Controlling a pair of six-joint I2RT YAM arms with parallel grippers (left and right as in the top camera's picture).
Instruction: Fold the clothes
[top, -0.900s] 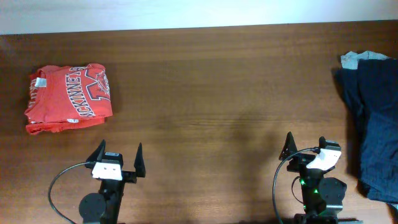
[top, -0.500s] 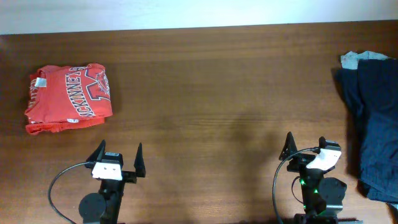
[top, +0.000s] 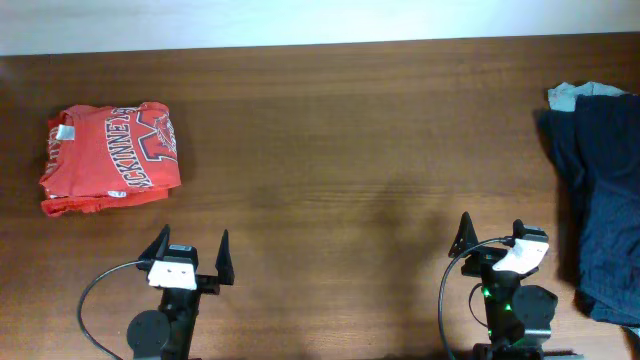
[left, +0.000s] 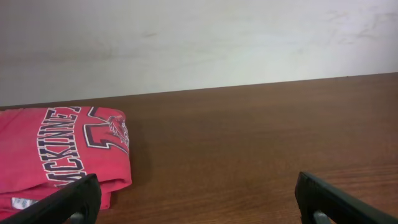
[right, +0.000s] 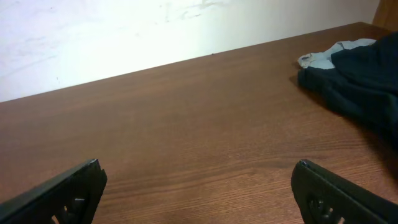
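Note:
The clothes, a large dark navy-blue garment (top: 605, 200), lie crumpled at the table's right edge, partly cut off by the frame; the right wrist view shows them at the far right (right: 367, 78). My right gripper (top: 490, 235) is open and empty near the front edge, left of the garment and apart from it; its fingers frame bare wood in the right wrist view (right: 199, 193). My left gripper (top: 192, 250) is open and empty at the front left; it also shows in the left wrist view (left: 199, 199).
A folded red shirt with white lettering (top: 108, 155) lies at the back left, also in the left wrist view (left: 59, 149). A pale grey-blue cloth (top: 572, 95) pokes out behind the navy garment. A white wall runs behind the wooden table (top: 350, 150).

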